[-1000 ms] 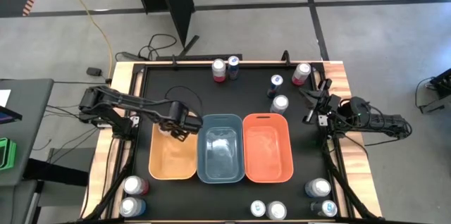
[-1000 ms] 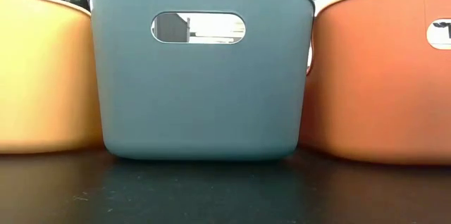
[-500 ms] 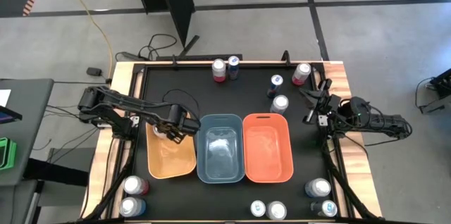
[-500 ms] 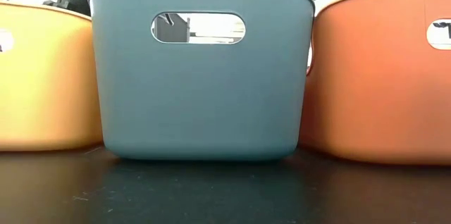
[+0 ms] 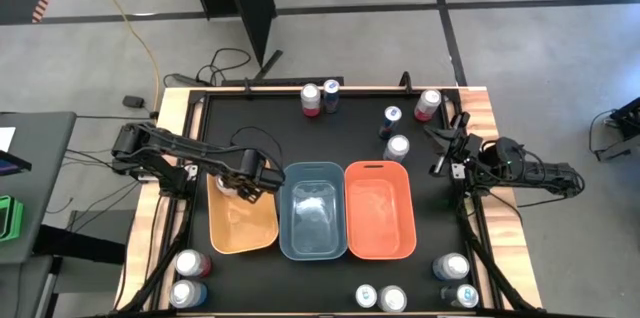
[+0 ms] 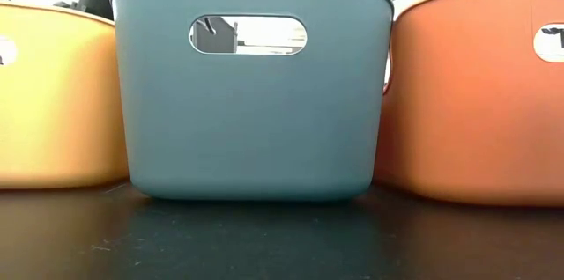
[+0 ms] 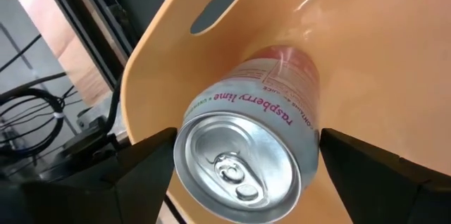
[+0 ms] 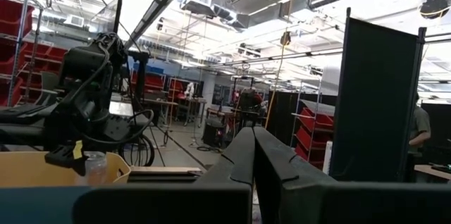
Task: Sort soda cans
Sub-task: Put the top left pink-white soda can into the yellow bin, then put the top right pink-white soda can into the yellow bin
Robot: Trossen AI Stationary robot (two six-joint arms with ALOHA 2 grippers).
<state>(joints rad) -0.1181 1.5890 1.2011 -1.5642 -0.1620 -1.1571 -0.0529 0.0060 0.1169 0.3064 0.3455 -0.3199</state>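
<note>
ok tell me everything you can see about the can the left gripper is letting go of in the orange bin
The can is a small metal cylinder with a shiny silver top, its pull tab unopened. Its body looks silver-white fading to pink-red, printed "raspberry lime". It sits between the two dark fingers of the left gripper, which are opening at its sides, tilted with its top toward the wrist camera. It rests just inside the far end of the orange bin, near the handle slot; whether it touches the wall cannot be told.

can (image 7: 250,153), "raspberry lime", smaller print unreadable
</note>
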